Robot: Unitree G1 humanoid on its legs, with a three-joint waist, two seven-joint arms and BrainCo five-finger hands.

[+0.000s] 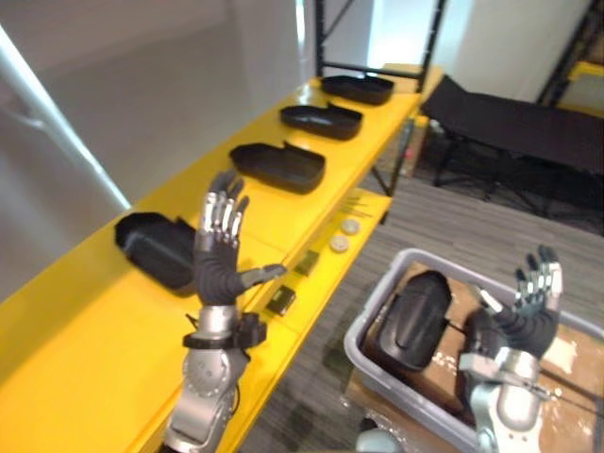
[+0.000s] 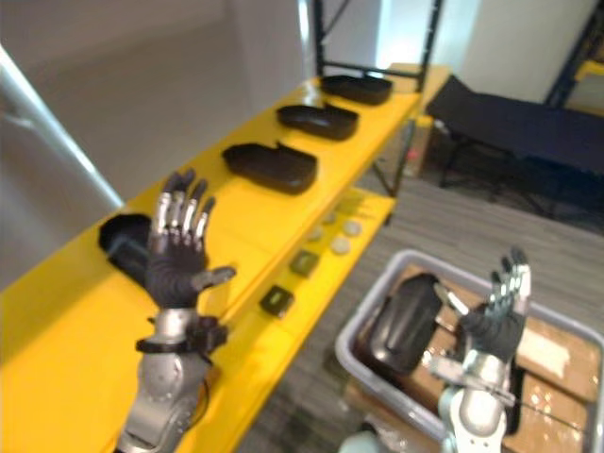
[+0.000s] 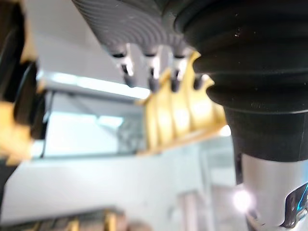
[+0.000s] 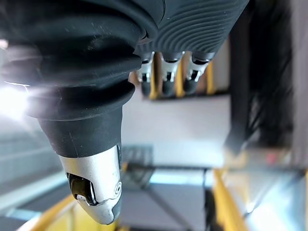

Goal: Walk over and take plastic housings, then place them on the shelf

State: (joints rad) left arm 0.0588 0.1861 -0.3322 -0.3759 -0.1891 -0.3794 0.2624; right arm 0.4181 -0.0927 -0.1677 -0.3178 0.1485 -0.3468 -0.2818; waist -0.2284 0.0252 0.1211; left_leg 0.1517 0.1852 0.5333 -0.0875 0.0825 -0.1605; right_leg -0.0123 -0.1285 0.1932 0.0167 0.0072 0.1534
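Observation:
Several black plastic housings lie in a row on the yellow shelf (image 1: 85, 330): the nearest housing (image 1: 156, 247) at the left, one (image 1: 279, 165) further along, and two more (image 1: 322, 120) (image 1: 358, 88) toward the far end. Another black housing (image 1: 415, 318) lies in the grey bin (image 1: 363, 326) at the lower right. My left hand (image 1: 220, 257) is raised above the shelf's front part, open with straight fingers, holding nothing, just right of the nearest housing. My right hand (image 1: 528, 307) is raised over the bin, open and empty.
Small round and square parts (image 1: 340, 236) lie on a lower yellow ledge beside the shelf. A black folding cot (image 1: 514, 123) stands at the back right on grey carpet. A grey wall runs along the shelf's left side. Brown cardboard lines the bin.

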